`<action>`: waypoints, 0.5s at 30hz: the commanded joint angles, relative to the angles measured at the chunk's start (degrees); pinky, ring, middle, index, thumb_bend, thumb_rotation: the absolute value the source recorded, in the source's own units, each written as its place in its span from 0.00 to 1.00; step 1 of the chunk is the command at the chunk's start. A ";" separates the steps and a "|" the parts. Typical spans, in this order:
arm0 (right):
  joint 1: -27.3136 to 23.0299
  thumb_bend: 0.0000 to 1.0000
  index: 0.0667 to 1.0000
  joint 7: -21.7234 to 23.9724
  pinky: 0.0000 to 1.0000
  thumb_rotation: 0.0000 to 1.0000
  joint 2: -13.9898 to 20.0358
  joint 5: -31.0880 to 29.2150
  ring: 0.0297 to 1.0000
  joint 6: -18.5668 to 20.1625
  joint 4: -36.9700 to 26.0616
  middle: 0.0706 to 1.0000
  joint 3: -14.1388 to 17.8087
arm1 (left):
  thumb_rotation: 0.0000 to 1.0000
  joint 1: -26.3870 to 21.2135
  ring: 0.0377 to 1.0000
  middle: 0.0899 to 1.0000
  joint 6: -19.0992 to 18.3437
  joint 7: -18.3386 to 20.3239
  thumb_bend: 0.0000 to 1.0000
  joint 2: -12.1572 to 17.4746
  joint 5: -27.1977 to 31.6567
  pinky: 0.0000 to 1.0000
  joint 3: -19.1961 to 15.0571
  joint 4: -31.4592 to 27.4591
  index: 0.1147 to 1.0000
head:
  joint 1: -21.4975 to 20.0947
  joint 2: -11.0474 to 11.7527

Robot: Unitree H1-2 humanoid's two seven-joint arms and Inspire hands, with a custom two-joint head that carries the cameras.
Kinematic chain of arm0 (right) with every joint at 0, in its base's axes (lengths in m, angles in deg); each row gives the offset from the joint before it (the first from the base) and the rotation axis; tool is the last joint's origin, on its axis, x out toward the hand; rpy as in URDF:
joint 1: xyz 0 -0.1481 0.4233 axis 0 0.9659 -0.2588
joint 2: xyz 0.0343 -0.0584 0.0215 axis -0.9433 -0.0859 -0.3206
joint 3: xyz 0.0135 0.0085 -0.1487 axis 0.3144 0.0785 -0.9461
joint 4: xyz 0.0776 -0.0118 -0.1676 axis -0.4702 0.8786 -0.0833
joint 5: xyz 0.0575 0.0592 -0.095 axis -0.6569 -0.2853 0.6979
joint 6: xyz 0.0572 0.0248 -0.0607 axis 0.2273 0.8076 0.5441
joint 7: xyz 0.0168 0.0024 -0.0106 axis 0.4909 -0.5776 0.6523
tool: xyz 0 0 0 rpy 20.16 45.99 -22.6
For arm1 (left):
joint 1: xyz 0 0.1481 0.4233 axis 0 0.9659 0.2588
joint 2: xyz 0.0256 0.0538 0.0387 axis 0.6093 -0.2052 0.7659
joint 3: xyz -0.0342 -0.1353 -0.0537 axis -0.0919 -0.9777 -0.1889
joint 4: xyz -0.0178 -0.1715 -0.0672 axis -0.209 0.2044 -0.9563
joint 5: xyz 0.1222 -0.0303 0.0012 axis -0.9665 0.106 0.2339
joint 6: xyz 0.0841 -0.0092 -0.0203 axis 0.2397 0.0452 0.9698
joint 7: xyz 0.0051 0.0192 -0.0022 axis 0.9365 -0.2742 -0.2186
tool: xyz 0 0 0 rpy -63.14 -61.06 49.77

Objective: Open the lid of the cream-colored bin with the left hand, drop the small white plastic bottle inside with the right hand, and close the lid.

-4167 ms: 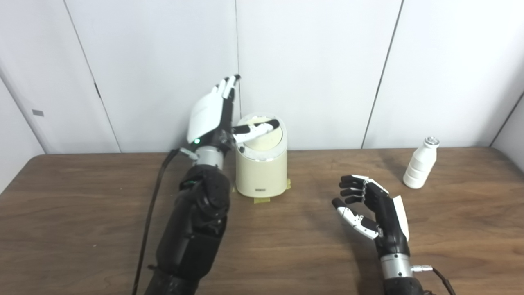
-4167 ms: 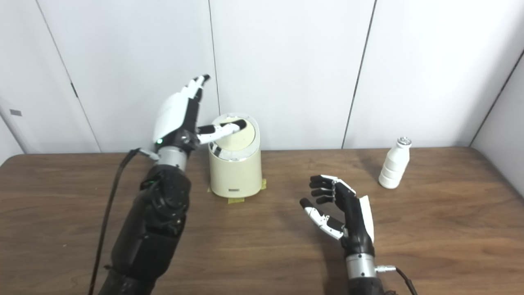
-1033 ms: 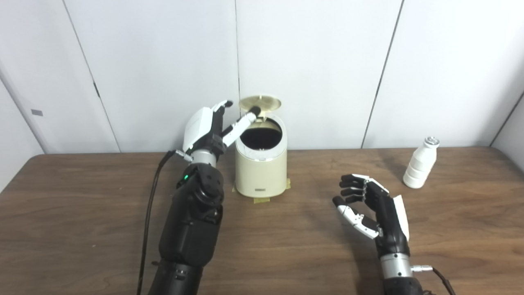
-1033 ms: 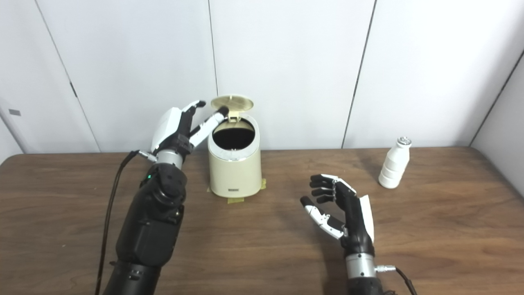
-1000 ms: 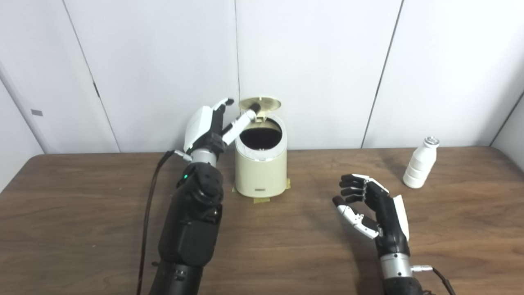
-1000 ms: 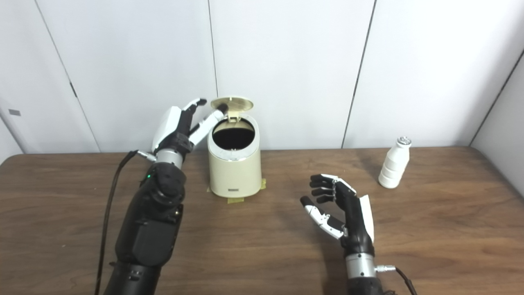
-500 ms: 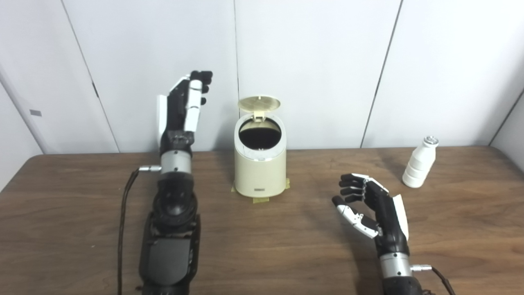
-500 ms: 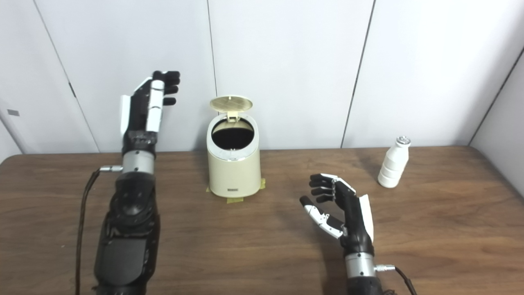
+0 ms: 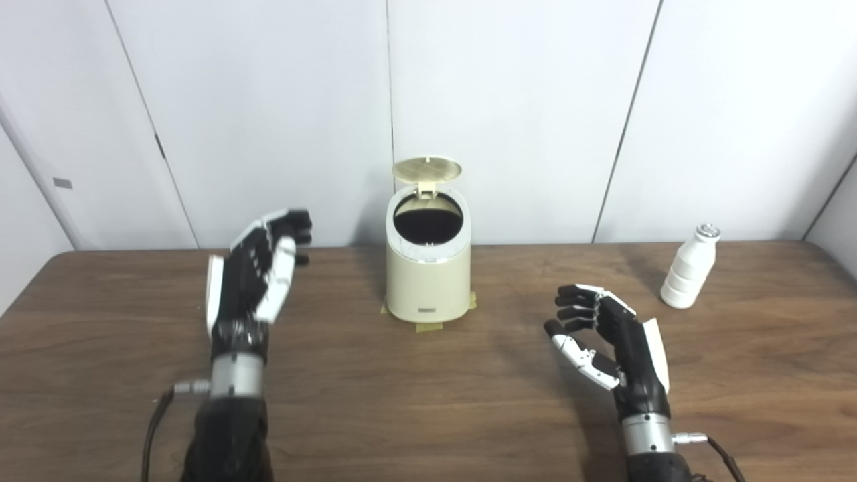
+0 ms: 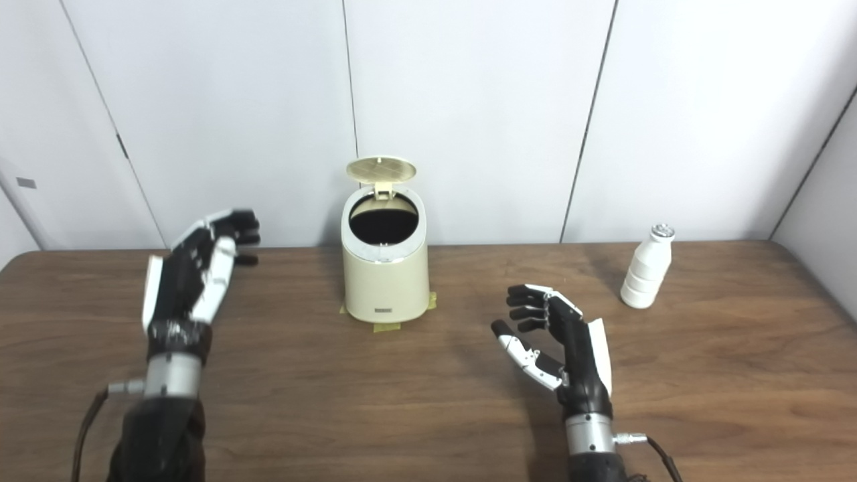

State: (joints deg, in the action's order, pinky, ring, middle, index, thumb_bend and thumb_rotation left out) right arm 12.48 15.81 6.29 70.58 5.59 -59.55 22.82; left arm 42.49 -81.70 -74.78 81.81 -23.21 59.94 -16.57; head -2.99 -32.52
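Hands (image 9: 258,284) (image 9: 612,345) both part open; one bin (image 9: 428,278), lid (image 9: 427,169) up, contents unclear; one bottle (image 9: 686,278).

place: lab or test room | evidence: plain white wall panels (image 9: 515,100) with dark seams behind the wood-grain counter (image 9: 428,402) | bare setup, yellow tape (image 9: 428,327) marking the cream bin (image 9: 427,281) base on the counter

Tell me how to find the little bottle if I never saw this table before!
Start at the long brown wooden table and go to its far right corner by the white wall. A small white bottle stands upright there, alone, well to the right of the cream bin with its lid up. It is white with a ribbed body and a shiny silver cap.
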 commanded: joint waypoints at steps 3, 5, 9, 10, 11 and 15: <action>0.30 0.29 0.60 -0.13 0.52 0.25 -0.41 0.11 0.58 -1.92 0.36 0.60 -0.24 | 0.59 2.01 0.67 0.66 6.83 -0.90 0.16 -0.02 0.35 0.59 0.47 -0.06 0.64 | -0.11 0.23; 0.34 0.29 0.60 -0.18 0.52 0.25 -0.40 0.36 0.58 -1.71 0.22 0.61 -0.29 | 0.59 3.94 0.67 0.67 8.19 -1.07 0.14 -0.34 1.13 0.59 0.17 0.72 0.65 | -0.23 0.27; 0.21 0.29 0.60 -0.21 0.51 0.21 -0.31 0.74 0.58 -1.69 0.40 0.60 -0.41 | 0.55 6.87 0.68 0.67 10.71 -1.69 0.14 -0.63 2.15 0.61 -0.58 3.55 0.65 | 0.18 0.41; 0.18 0.28 0.60 -0.21 0.51 0.20 -0.30 0.68 0.58 -1.79 0.58 0.60 -0.41 | 0.55 7.26 0.68 0.67 11.29 -1.87 0.14 -0.60 2.10 0.61 -0.58 4.19 0.65 | 0.17 0.49; 0.19 0.28 0.60 -0.31 0.51 0.19 -0.28 0.80 0.58 -1.93 0.78 0.60 -0.42 | 0.57 7.76 0.68 0.67 11.72 -2.05 0.14 -0.56 2.00 0.61 -0.56 4.74 0.65 | 0.06 0.62; 0.19 0.30 0.60 -0.48 0.52 0.19 -0.51 0.39 0.58 -2.30 1.13 0.60 -0.25 | 0.56 9.04 0.69 0.68 13.72 -2.45 0.13 -0.28 2.03 0.62 -0.56 7.08 0.65 | -0.51 0.90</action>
State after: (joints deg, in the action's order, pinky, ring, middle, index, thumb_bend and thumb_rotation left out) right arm 12.50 15.81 6.33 70.63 5.58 -59.35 22.83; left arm 53.18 -71.25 -76.73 81.45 -21.21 59.25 -9.41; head -3.43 -31.55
